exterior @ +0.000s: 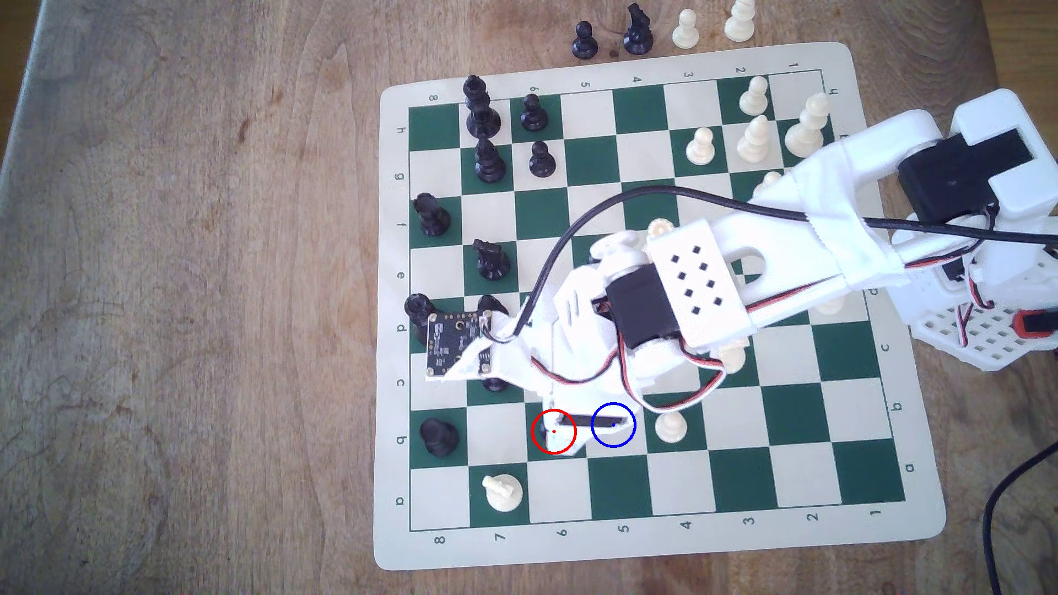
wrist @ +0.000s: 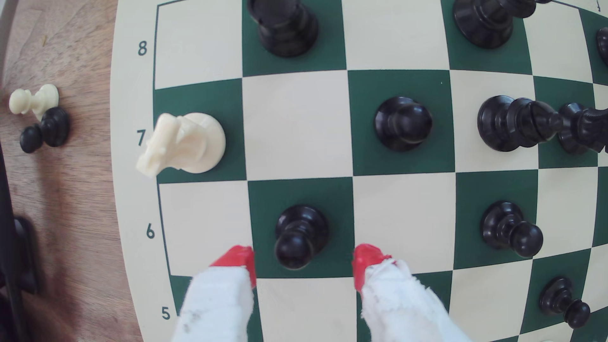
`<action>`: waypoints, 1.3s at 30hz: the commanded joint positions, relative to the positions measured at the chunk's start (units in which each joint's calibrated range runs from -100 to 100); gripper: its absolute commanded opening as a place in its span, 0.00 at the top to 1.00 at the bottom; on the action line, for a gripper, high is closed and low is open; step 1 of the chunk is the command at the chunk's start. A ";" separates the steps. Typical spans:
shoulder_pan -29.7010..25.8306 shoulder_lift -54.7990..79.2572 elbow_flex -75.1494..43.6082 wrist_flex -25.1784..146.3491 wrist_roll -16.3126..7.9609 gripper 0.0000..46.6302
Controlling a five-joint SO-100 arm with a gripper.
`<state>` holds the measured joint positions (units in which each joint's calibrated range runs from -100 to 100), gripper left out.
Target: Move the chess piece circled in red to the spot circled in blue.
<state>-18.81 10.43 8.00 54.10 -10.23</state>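
My claw, red-tipped with white-wrapped fingers, hung spread wide either side of the small glossy black pawn with the ball head, touching nothing. The pawn stood upright on a dark green square of the green-and-cream chessboard mat, in the row printed "6". In the exterior view the cream square ringed in blue lay just at the pawn's three o'clock, under column "5".
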 commanded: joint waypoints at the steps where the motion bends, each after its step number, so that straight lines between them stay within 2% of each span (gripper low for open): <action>1: -0.32 -0.67 -4.64 -0.38 -0.15 0.66; 31: -1.34 2.13 -6.37 -2.18 -0.24 0.71; 37: -1.49 2.39 -6.91 -2.18 -0.29 0.74; 39: -1.57 2.73 -6.91 -2.10 -0.29 0.79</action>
<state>-19.84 14.29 5.92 52.59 -10.23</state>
